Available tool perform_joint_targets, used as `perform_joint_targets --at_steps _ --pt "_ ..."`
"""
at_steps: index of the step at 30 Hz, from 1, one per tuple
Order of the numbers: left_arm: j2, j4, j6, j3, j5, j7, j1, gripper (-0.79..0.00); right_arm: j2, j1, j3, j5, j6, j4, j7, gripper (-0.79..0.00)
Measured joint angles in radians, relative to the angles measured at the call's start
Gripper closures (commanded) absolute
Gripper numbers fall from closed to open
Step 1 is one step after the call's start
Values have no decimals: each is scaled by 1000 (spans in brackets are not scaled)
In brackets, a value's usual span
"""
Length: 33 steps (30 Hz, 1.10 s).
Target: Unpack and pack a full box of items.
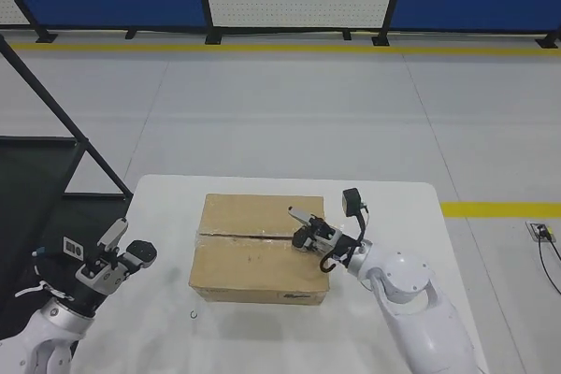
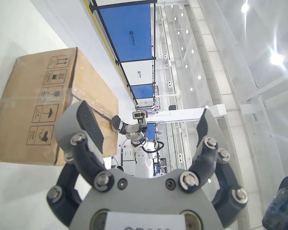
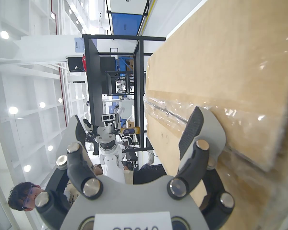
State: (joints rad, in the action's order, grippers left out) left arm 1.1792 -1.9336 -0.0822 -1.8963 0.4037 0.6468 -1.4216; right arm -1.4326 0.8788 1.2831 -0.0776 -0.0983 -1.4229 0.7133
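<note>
A closed brown cardboard box (image 1: 259, 248) sits mid-table, its top flaps sealed by clear tape along the centre seam (image 3: 168, 114). My right gripper (image 1: 305, 229) is open over the right end of that seam, one finger (image 3: 201, 130) just over the taped flap edge and the other in the air. My left gripper (image 1: 122, 245) is open and holds nothing, off the box's left side near the table's left edge. From there the box's printed side (image 2: 40, 104) faces it, and the right gripper (image 2: 116, 122) appears far off on the box top.
The white table (image 1: 159, 318) has free surface around the box on all sides. A small ring-like object (image 1: 195, 315) lies on the table by the box's front left corner. A black frame (image 1: 37, 103) stands beyond the table's left edge.
</note>
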Motion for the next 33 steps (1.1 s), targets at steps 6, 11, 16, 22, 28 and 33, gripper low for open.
perform_joint_targets --at_steps 6,11,16,22,28,33 --pt "-4 -1 -5 15 -8 -6 5 -785 15 48 53 -30 43 -33 11 -785" --pt "-8 -10 -11 30 -15 -11 9 -785 26 89 96 -58 73 -64 8 -785" --pt "-11 -13 -15 39 -20 -15 16 -785 34 116 132 -97 111 -66 4 -785" --pt "-16 -16 -18 48 -22 -16 22 -785 41 99 153 -148 138 5 20 -785" --pt "-20 -14 -19 53 -24 -18 26 -785 46 82 144 -167 137 52 34 -785" --pt "-24 -15 -25 61 -28 -18 32 -785 48 62 137 -189 144 97 40 -785"
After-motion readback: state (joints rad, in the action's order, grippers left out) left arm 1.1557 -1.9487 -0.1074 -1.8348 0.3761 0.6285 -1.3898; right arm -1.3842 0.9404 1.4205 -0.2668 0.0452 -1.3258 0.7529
